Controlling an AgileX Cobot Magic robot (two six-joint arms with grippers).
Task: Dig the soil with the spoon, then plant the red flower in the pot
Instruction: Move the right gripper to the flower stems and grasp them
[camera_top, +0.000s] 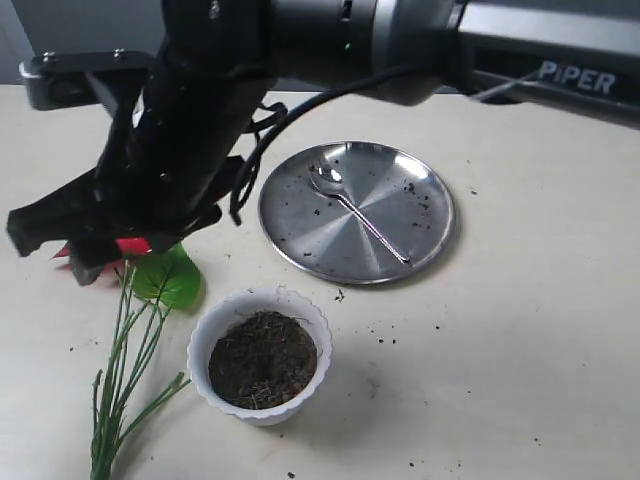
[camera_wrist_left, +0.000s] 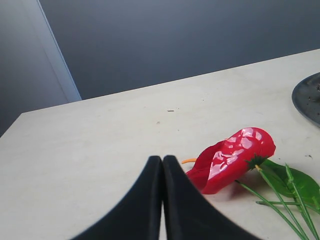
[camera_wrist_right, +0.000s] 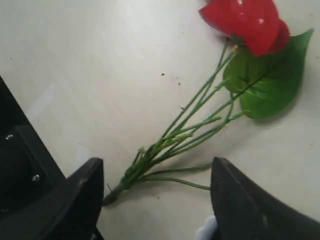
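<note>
The red flower (camera_top: 132, 245) lies on the table left of the white pot (camera_top: 205, 335), its stems (camera_top: 120, 380) running toward the front edge. Dark soil (camera_top: 262, 358) fills the pot. The spoon (camera_top: 362, 216) rests on the steel plate (camera_top: 300, 215). My left gripper (camera_wrist_left: 162, 159) is shut and empty, well above the table with a glossy bloom (camera_wrist_left: 230, 157) beyond its tips. My right gripper (camera_wrist_right: 156, 162) is open over the stem bundle (camera_wrist_right: 180, 132), not touching it. A black arm (camera_top: 180, 130) hides much of the blooms in the exterior view.
Soil crumbs are scattered on the plate and on the table around the pot. A green leaf (camera_top: 165, 278) lies by the blooms. A grey wall panel stands at the back left. A black part with screws (camera_wrist_right: 20, 165) stands beside the stem ends.
</note>
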